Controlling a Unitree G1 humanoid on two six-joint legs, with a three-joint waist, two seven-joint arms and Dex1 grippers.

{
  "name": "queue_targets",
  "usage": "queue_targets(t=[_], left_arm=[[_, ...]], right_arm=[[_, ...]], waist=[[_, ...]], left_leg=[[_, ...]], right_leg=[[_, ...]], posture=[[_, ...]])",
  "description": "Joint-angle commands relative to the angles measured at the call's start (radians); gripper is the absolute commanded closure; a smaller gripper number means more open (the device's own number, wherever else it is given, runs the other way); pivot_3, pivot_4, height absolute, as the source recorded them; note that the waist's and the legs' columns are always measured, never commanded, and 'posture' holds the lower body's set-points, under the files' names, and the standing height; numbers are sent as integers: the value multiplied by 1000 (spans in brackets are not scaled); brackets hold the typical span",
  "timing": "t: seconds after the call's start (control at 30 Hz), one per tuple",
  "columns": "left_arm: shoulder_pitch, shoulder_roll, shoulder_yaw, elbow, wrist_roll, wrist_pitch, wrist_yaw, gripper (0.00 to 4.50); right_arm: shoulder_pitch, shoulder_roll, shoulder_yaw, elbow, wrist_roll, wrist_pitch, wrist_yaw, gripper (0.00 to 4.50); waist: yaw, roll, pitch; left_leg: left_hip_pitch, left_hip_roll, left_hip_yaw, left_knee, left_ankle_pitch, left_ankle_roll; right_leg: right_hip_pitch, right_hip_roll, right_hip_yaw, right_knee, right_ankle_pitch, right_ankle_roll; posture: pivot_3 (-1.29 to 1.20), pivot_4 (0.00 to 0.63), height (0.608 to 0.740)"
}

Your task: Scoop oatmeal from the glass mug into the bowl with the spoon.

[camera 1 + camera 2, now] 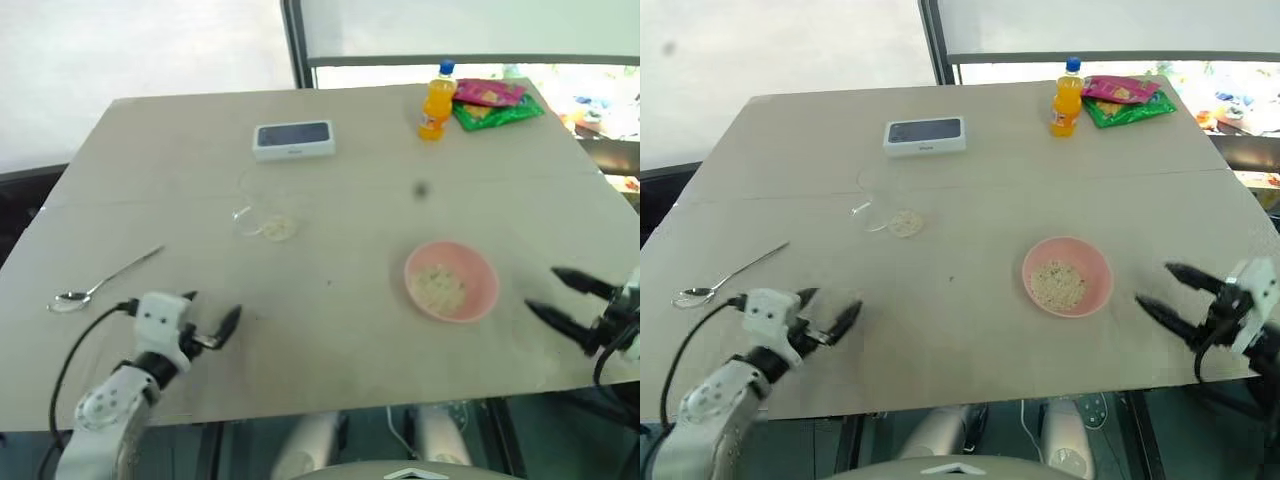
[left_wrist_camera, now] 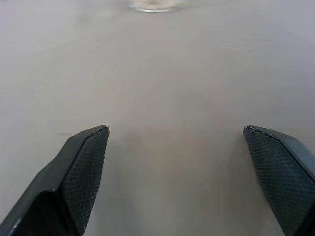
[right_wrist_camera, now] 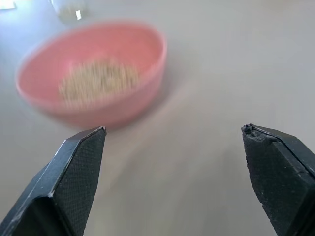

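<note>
The oatmeal [image 1: 1058, 284] is lying mostly in the pink bowl [image 1: 1092, 290], which is sitting toward the tabletop's [image 1: 970, 340] near right edge, while a thin layer is remaining in the glass mug [image 1: 892, 215], standing mid-table toward the left. The spoon [image 1: 725, 277] is resting flat near the left edge, untouched by either arm. The left gripper [image 1: 825, 315] is hovering by the near left edge with its 2 fingers spread wide and nothing between them; the right gripper [image 1: 1170, 293] is hanging just beside the bowl, likewise spread and empty. With both hands free, the scooping is probably not finished yet, though the mug is hard to read. For another scoop, the left gripper needs to reach leftward to the spoon's handle.
</note>
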Motion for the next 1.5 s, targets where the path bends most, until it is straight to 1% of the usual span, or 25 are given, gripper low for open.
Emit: queue_targets(t=[0.03,0.1,0.17,0.2,0.23,0.37,0.43,0.53,0.63,0.73,0.8,0.87,0.97,1.1,1.2,1.3,1.37,1.4,1.47,1.5], left_arm=[[-63,84,91,100,-12,40,-17,0],[-110,123,116,156,-18,56,-30,0],[-162,168,136,219,-16,54,-47,0],[-197,207,155,276,-14,42,-67,0],[-222,247,170,334,-5,28,-85,0],[-291,377,199,516,3,-19,-188,0],[-314,446,186,625,48,-86,-229,0],[-381,556,144,847,97,-157,-311,0],[-475,622,33,1054,175,-220,-392,0],[-580,650,-65,1228,256,-276,-432,0],[-676,650,-118,1358,303,-311,-429,0],[-741,648,-167,1448,346,-347,-434,0],[-821,634,-230,1537,411,-399,-421,0],[-886,624,-280,1595,461,-433,-449,0],[-909,623,-319,1619,497,-428,-474,758],[-915,615,-313,1646,486,-359,-504,2095],[-906,610,-312,1654,487,-338,-496,2984],[-899,606,-310,1656,485,-330,-494,3569],[-887,596,-294,1659,469,-316,-486,4222],[-882,590,-285,1659,461,-310,-484,4454]], right_arm=[[-98,-35,24,-149,159,135,-23,58],[-148,-37,61,-194,187,173,-26,58],[-183,-43,107,-222,172,179,-1,58],[-195,-52,146,-239,135,157,30,58],[-209,-50,170,-249,117,145,42,58],[-244,-55,200,-247,94,137,73,58],[-253,-54,202,-233,71,125,84,58],[-255,-39,197,-222,56,116,82,58],[-258,-25,195,-221,45,106,70,58],[-261,-9,185,-226,46,107,49,58],[-262,5,174,-233,58,113,28,58],[-262,11,174,-238,58,114,19,58],[-256,21,183,-249,49,110,4,58],[-242,33,184,-264,42,106,-10,58],[-232,40,180,-270,37,102,-22,0],[-223,42,167,-275,37,99,-34,0],[-217,40,161,-272,34,92,-33,0],[-214,39,159,-269,33,89,-32,0],[-206,38,153,-264,29,81,-31,0],[-202,38,151,-263,27,79,-30,0]], waist=[[1,0,0],[2,-1,0],[6,-2,0],[7,-3,0],[6,-3,1],[-2,-6,3],[-2,-6,3],[-3,-7,3],[0,-6,3],[1,-6,3],[1,-8,3],[1,-7,3],[-1,-6,2],[-3,-3,1],[-5,-2,0],[-15,1,-2],[-24,4,-4],[-25,5,-5],[-31,10,-7],[-33,12,-9]], left_leg=[[0,1,0,0,0,0],[-1,3,-1,0,0,0],[-2,3,-2,0,0,0],[-3,3,-2,0,0,-1],[-3,2,-2,1,2,-5],[-4,4,-2,1,2,-5],[-4,4,-1,1,2,-5],[-3,4,0,1,2,-5],[-3,4,0,0,2,-5],[-3,4,0,0,2,-5],[-4,4,-1,0,2,-5],[-3,4,-1,0,2,-5],[-2,4,1,0,2,-4],[-1,5,1,1,2,-4],[-1,5,1,3,2,-4],[0,5,2,4,2,-4],[0,5,2,4,2,-4],[0,5,2,4,2,-4],[0,6,2,4,2,-4],[1,6,2,4,2,-4]], right_leg=[[0,1,0,0,0,0],[-1,2,-2,0,1,-1],[-1,3,-3,-1,1,-2],[-1,3,-3,-2,1,-2],[-1,1,-3,-3,1,-3],[-2,3,-3,-3,2,-4],[-2,3,-2,-3,2,-4],[-3,3,-2,-3,2,-4],[-5,4,-2,-3,3,-5],[-5,4,-2,-2,3,-5],[-5,4,-3,-1,3,-5],[-6,4,-3,2,3,-5],[-7,4,0,7,3,-5],[-9,6,1,15,3,-5],[-9,7,1,16,3,-5],[-9,7,2,17,3,-5],[-9,7,2,17,3,-5],[-9,7,2,17,3,-5],[-9,8,3,18,3,-5],[-9,8,3,18,3,-5]], posture=[[0,150,740],[0,150,740],[0,150,740],[0,150,740],[0,150,740],[0,150,740],[0,150,740],[0,150,740],[0,150,740],[0,150,740],[0,150,740],[0,150,740],[0,150,740],[0,150,740],[0,150,740],[0,150,740],[0,150,740],[0,150,740],[0,150,740],[0,150,740]])
